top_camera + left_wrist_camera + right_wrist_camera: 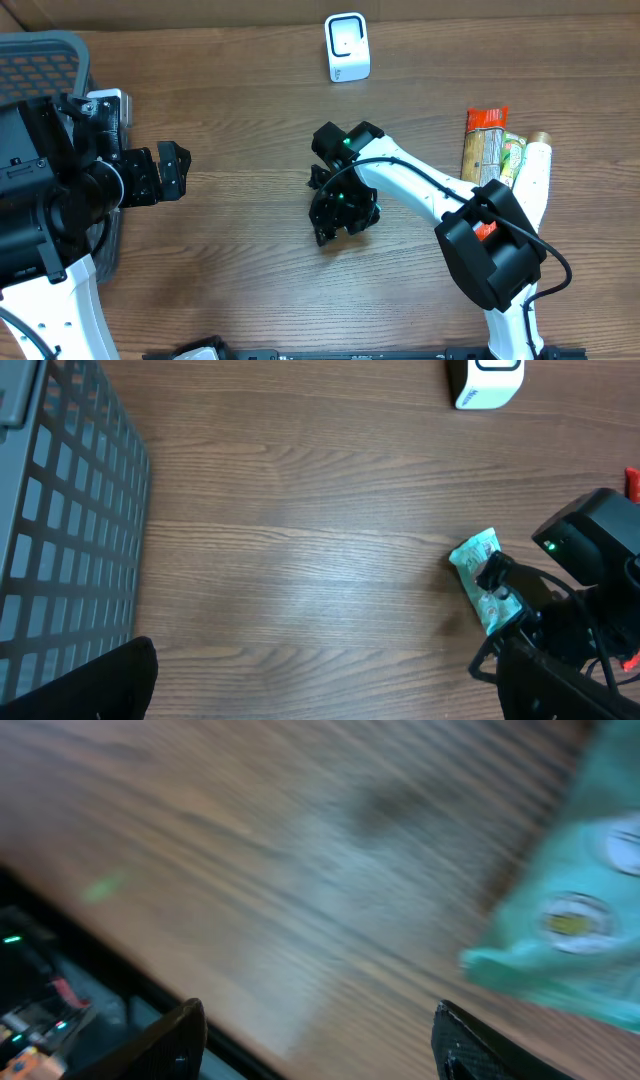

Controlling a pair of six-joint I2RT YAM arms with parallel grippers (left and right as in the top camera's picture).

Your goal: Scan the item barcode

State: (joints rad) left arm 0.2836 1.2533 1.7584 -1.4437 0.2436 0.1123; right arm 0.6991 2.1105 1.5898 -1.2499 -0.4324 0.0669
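Observation:
The item, a teal snack packet [484,577], lies flat on the wooden table; in the right wrist view this packet [590,910] is blurred, at the upper right. My right gripper [320,1050] hovers low beside it, open, with only bare wood between its fingers. The packet lies past the right fingertip [470,1040]. From overhead the right gripper [340,208] covers the packet. The white barcode scanner [347,47] stands at the table's far edge, and the same scanner [485,382] shows in the left wrist view. My left gripper [165,172] holds still at the left, open and empty.
A grey mesh basket [40,60] stands at the far left, its wall [60,530] close to my left gripper. Several packaged goods [485,145] and a pale bottle [537,170] lie at the right edge of the table.

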